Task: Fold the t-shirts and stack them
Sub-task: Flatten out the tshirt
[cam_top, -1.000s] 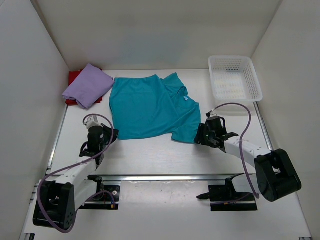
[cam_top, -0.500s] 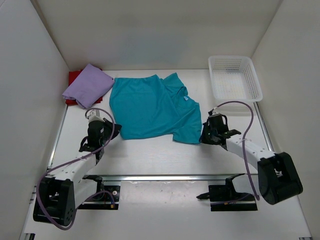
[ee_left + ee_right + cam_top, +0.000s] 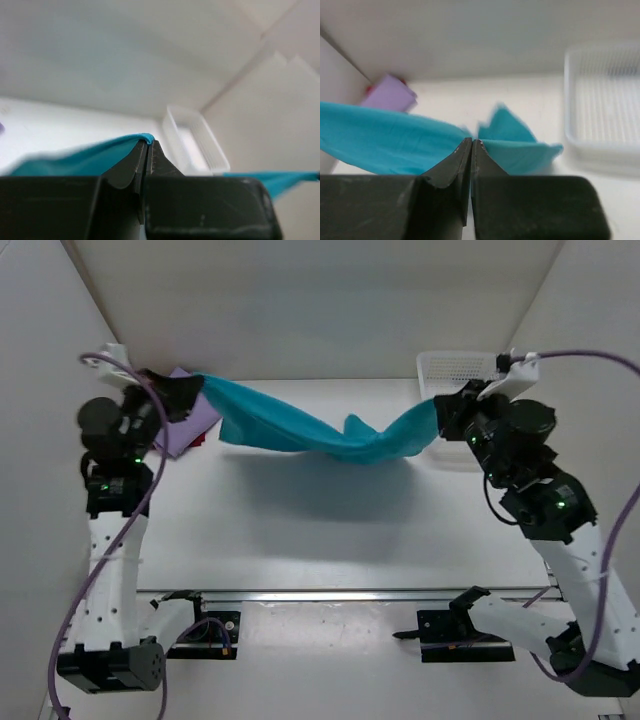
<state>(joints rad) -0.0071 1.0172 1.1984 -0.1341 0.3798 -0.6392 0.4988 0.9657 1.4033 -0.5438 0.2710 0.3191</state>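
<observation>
Both jaws clamped on teal t-shirt (image 3: 300, 427), slung between left gripper (image 3: 187, 391) and right gripper (image 3: 446, 410)

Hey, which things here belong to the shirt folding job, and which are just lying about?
In the job: teal t-shirt, held up between left gripper and right gripper; lavender t-shirt; red t-shirt, only a sliver showing.
Lying about: white mesh basket.
</observation>
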